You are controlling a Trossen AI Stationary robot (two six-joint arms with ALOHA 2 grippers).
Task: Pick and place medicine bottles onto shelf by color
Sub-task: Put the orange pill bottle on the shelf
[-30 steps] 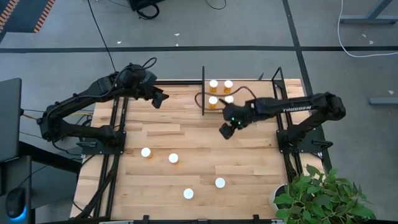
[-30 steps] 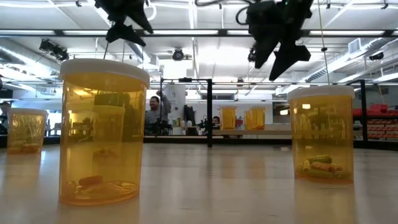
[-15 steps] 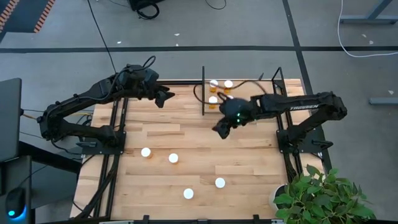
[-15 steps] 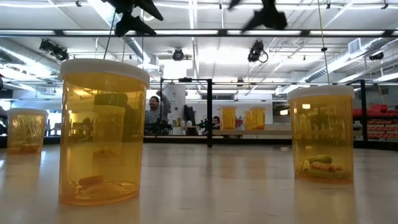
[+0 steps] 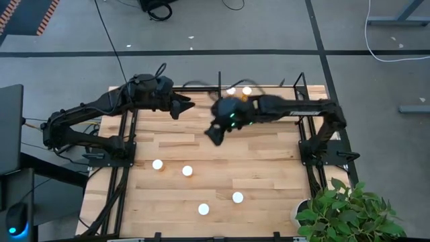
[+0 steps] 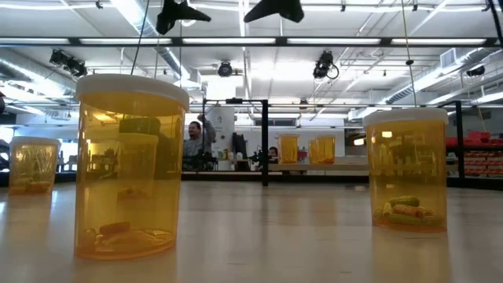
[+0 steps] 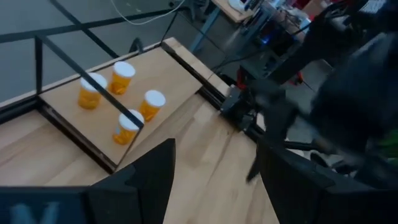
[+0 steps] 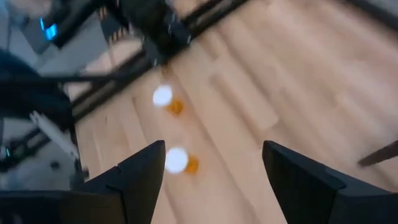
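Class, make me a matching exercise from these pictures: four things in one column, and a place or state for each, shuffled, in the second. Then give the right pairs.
1. shelf
2. right hand
3. left hand
4. plant

A. open, empty, above the middle of the table
B. holds four bottles
C. beside the table's near right corner
D. open, empty, near the shelf's left edge

Pairs: 1-B, 2-A, 3-D, 4-C

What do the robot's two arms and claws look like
Both arms are dark, jointed links. The right arm carries white lettering and a small green light near the right claw. The left arm has black cables looped by the left claw. Each claw has two dark, wedge-shaped fingers.
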